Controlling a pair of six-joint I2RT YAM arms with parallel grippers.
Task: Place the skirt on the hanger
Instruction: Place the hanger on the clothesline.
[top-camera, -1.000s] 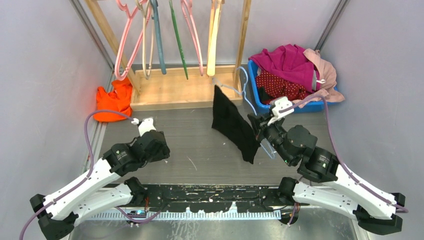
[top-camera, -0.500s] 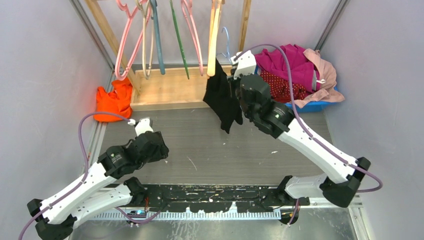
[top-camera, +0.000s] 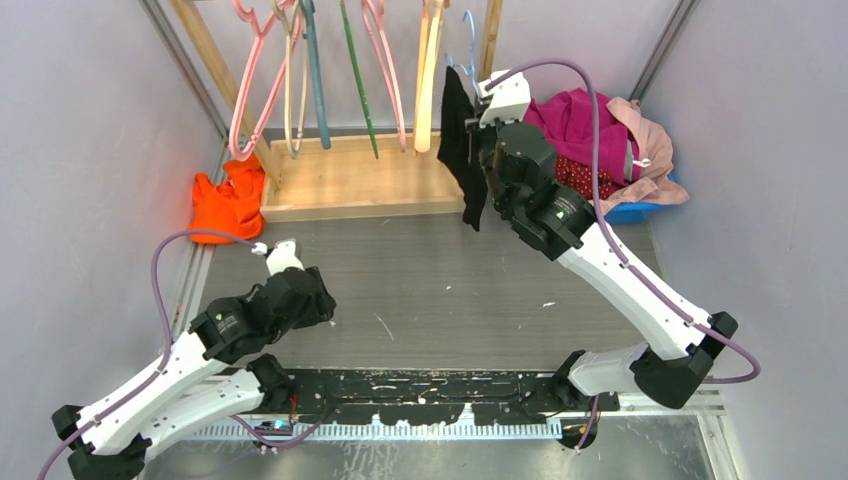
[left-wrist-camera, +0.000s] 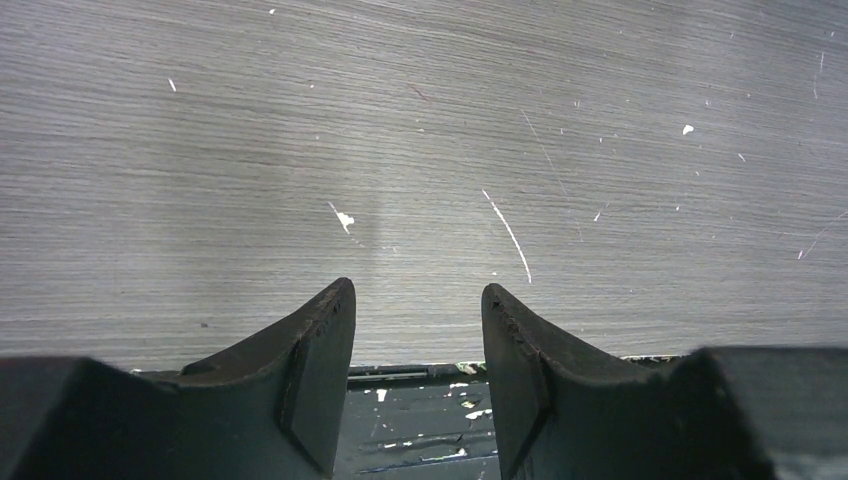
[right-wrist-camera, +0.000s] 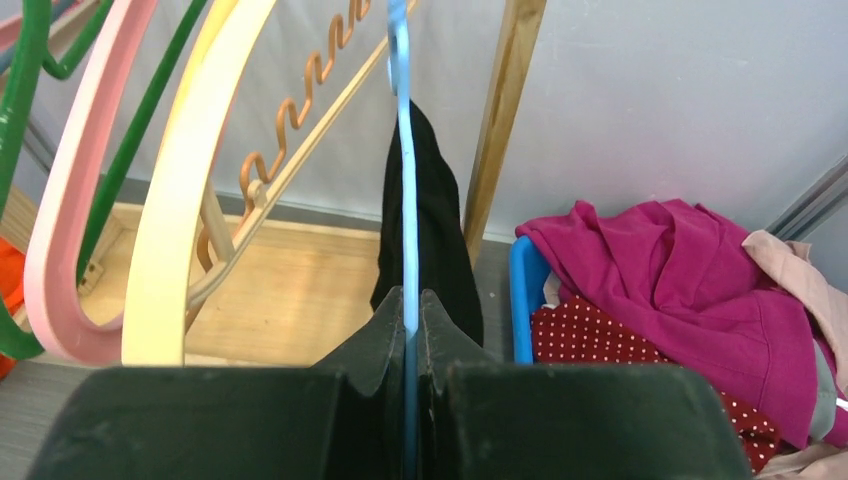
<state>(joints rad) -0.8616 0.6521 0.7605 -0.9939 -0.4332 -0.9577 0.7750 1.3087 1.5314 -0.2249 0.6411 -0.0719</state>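
Two tools logged. Right tool (right-wrist-camera: 408, 300) pinched shut on blue hanger (right-wrist-camera: 404, 170) carrying black cloth (right-wrist-camera: 437, 230), raised at rack (top-camera: 345, 185). Left tool (left-wrist-camera: 417, 292) wide, empty, over desk (left-wrist-camera: 400, 130). Skirt (right-wrist-camera: 605, 345) on blue hanger, centre of wrist view. Pink hanger (top-camera: 236, 122) on rack, upper left. Risk: blue hanger's hook could miss the rail and drop.

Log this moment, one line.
right end effector: shut on light-blue hanger with black garment; left end effector: open; dotted dark-red garment: in blue bin
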